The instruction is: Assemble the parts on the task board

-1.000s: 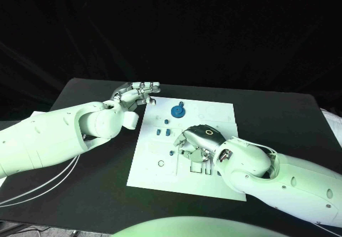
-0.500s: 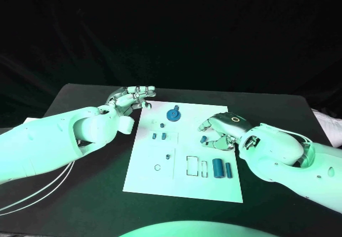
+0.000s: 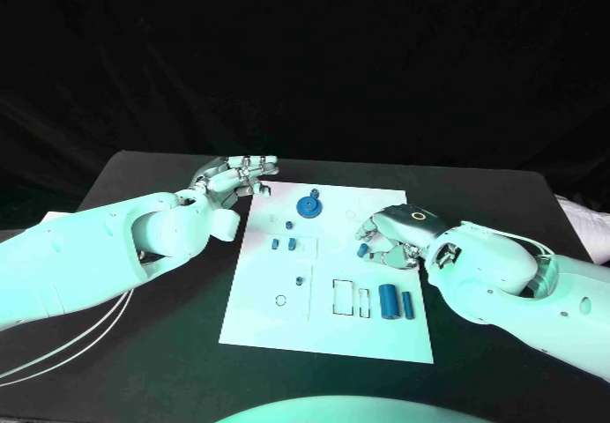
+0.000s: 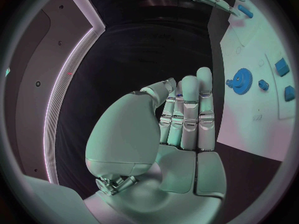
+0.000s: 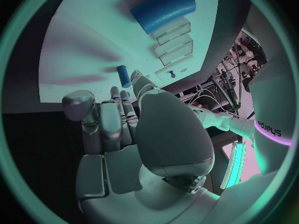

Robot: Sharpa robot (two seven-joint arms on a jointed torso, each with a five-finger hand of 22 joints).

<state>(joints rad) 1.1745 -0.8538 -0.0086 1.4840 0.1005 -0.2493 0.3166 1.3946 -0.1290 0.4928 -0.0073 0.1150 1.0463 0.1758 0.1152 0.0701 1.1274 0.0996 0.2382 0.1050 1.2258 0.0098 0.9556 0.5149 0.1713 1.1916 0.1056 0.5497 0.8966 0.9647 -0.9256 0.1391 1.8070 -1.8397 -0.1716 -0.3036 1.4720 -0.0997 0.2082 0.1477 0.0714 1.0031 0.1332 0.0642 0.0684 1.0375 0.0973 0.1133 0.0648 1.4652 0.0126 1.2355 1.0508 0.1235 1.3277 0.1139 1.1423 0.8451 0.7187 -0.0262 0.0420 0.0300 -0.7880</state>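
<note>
The white task board [image 3: 261, 322] lies in the middle of the table. My right hand [image 3: 391, 231] hovers over its right side, fingers curled, pinching a small blue peg [image 3: 362, 249] at its fingertips; the peg [image 5: 123, 76] sticks out past the fingers. My left hand [image 3: 235, 176] is at the board's far left corner with its fingers [image 4: 190, 109] straight and holding nothing. A blue gear [image 3: 309, 205] stands near the far edge. Two small blue blocks [image 3: 282, 243] sit left of centre. Two blue cylinders [image 3: 397, 300] lie side by side near the right edge.
Empty rectangular slots [image 3: 345, 296] are cut into the board just left of the cylinders. A small ring [image 3: 281, 300] and a tiny pin [image 3: 299, 280] sit on the board's left half. Black table [image 3: 152, 352] surrounds the board.
My right hand has moved from over the slots toward the board's right side, uncovering the two cylinders. Over the last half second it has barely shifted. The left hand stays put.
</note>
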